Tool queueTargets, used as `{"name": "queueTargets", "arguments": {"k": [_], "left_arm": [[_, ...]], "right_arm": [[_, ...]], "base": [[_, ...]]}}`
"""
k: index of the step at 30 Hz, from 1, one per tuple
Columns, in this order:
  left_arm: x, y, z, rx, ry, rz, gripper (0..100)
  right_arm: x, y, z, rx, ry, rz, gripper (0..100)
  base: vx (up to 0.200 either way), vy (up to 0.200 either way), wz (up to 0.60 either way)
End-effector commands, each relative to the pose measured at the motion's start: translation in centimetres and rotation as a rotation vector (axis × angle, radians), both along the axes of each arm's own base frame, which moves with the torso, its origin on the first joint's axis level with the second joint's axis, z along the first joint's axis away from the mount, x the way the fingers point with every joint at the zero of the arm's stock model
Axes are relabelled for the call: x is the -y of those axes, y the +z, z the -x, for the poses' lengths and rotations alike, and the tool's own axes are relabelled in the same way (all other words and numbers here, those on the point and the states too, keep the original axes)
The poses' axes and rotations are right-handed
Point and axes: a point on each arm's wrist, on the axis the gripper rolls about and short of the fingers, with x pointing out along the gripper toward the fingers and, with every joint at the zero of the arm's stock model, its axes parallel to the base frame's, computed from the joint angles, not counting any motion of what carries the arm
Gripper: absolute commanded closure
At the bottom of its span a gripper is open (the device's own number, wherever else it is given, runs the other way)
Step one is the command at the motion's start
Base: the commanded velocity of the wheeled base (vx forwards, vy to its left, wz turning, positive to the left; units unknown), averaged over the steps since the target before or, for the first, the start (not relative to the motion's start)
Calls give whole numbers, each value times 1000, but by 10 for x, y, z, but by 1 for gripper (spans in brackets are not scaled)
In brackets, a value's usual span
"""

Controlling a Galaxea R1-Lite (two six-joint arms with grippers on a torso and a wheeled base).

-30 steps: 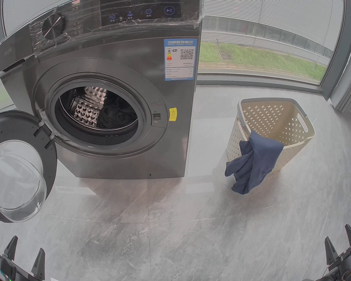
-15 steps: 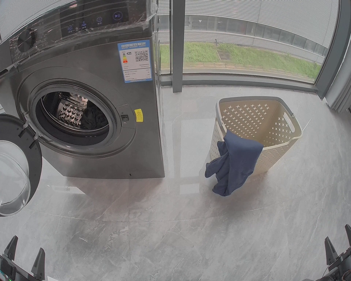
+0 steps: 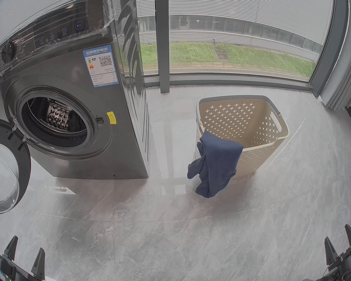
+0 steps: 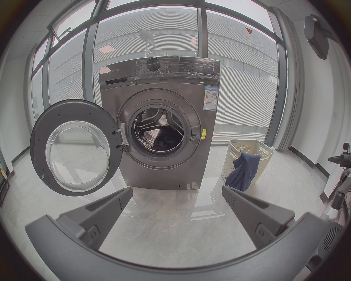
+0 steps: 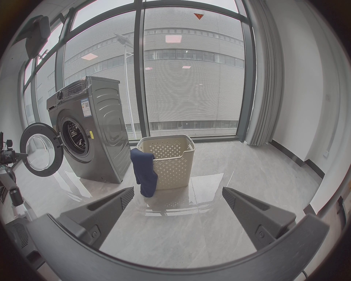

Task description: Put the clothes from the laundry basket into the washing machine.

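While left tool (image 4: 175, 190) and right tool (image 5: 176, 190) gape, cloth (image 3: 217, 164) drapes basket (image 3: 237, 97); drum (image 3: 58, 116) holds clothes (image 3: 75, 126).

Washing machine (image 3: 73, 166): grey metal, satin sheen, w/ glossy clear film (image 3: 91, 16) up top. Laundry basket (image 3: 226, 113): matt cream plastic; blue garment (image 3: 217, 161): soft cloth. Floor (image 3: 182, 238): glossy stone.

I see the washing machine (image 3: 73, 161) in dark metallic grey, its door (image 3: 22, 172) ringed in black. The drum (image 3: 58, 116) is silver with a regular stud pattern. Two stickers sit on the front: a white label (image 3: 101, 66) edged in blue and a small yellow tag (image 3: 111, 117). The laundry basket (image 3: 234, 117) is cream with rows of star-shaped holes and a grey rim. The garment (image 3: 215, 164) is plain navy. The floor (image 3: 182, 238) is pale grey marble with darker veins.
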Motion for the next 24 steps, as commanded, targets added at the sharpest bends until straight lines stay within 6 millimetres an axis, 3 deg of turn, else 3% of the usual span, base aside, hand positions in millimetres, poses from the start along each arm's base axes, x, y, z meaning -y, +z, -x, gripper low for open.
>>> {"name": "queueTargets", "arguments": {"k": [1, 6, 15, 24], "left_arm": [[0, -5, -1, -11, 0, 1, 0], [0, -5, -1, -11, 0, 1, 0], [0, -5, -1, -11, 0, -2, 0], [0, -5, -1, -9, 0, -1, 0]], "right_arm": [[0, -5, 0, -5, 0, 0, 0], [0, -5, 0, -5, 3, 0, 0], [0, -5, 0, -5, 3, 1, 0], [0, -5, 0, -7, -4, 5, 0]], "base": [[200, 0, 0], [200, 0, 0], [0, 0, 0], [0, -200, 0]]}}
